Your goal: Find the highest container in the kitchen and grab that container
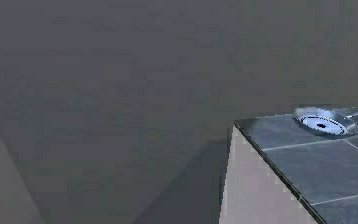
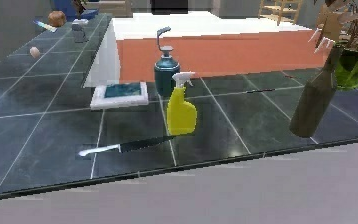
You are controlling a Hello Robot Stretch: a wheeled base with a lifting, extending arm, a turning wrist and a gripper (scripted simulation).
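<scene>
Arm side view, with forward view. The dark tiled bench (image 2: 47, 120) carries three upright containers. A dark bottle (image 2: 317, 95) stands near the arm side view's right edge. A yellow spray bottle (image 2: 180, 108) stands near the middle, and a teal dispenser (image 2: 166, 72) stands just behind it.

We judge the dark bottle to be the highest of the three, though its top merges with what may be foliage, so this is tentative. Its long axis is vertical, and it stands well apart from the other two.

We cannot tell the gripper's state, nor which way the bottle lies from it. A reach would probably call for the base to shift toward that right side first.

A knife (image 2: 122, 149) lies flat in front of the spray bottle, and a blue-topped slab (image 2: 120, 94) lies to the left of the dispenser. Neither is near the bottle. In the forward view, a round white dish (image 1: 322, 122) sits on the bench corner before a bare grey wall.
</scene>
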